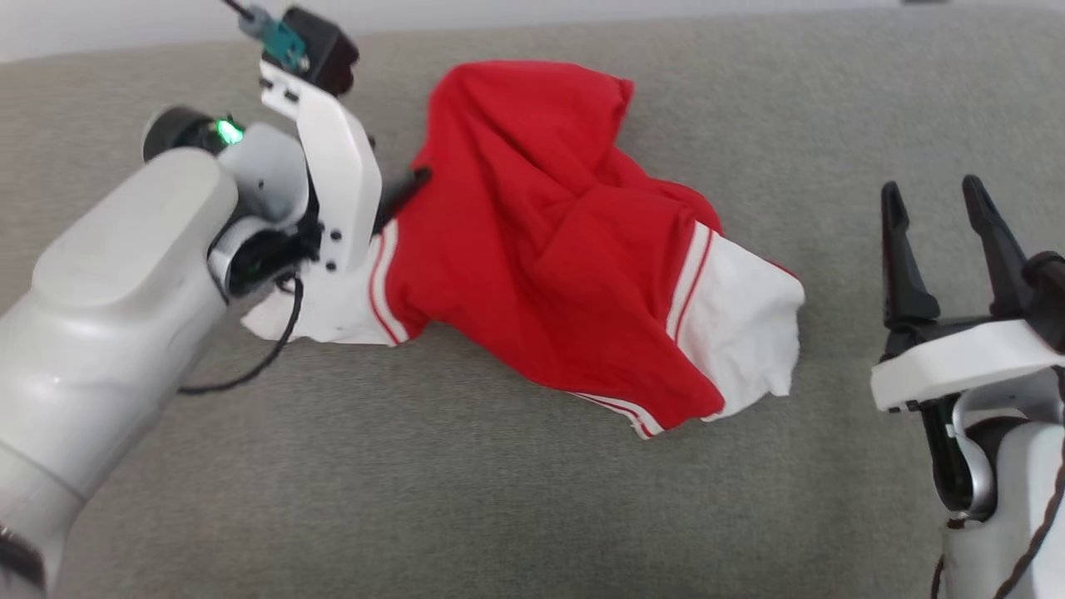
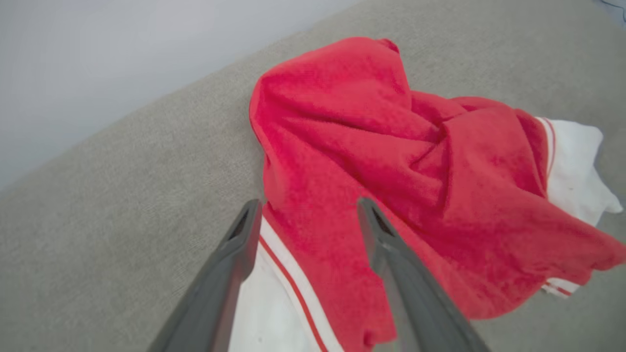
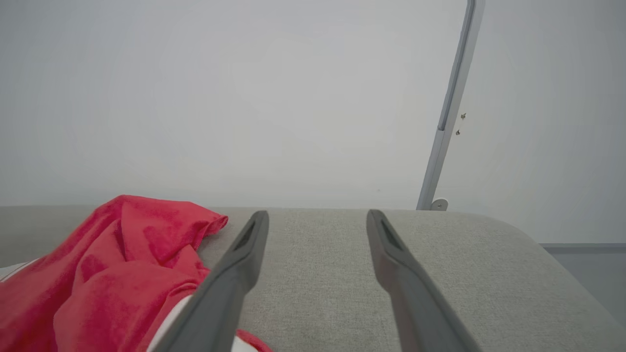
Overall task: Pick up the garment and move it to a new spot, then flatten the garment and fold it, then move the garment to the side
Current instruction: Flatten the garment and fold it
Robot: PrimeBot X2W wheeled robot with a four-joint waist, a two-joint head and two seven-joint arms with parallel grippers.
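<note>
The garment (image 1: 549, 241) lies in a rumpled heap on the grey cushion: red body, white sleeves at the left and right ends, striped trim along its near edge. My left gripper (image 1: 403, 191) stands at its left side, by the left sleeve's striped seam. In the left wrist view that gripper (image 2: 309, 203) is open, its fingers spread over the garment (image 2: 391, 146) with loose fabric under them and nothing pinched. My right gripper (image 1: 932, 187) is open at the lower right, apart from the right sleeve. The right wrist view has that gripper (image 3: 318, 215) over bare cushion, with the garment (image 3: 122, 254) to its left.
The grey cushion (image 1: 499, 499) spreads wide in front of and to the right of the garment. Its far edge meets a pale wall (image 3: 244, 98). A slim metal post (image 3: 447, 112) rises behind the cushion's far right corner. A black cable (image 1: 250, 374) hangs from my left wrist.
</note>
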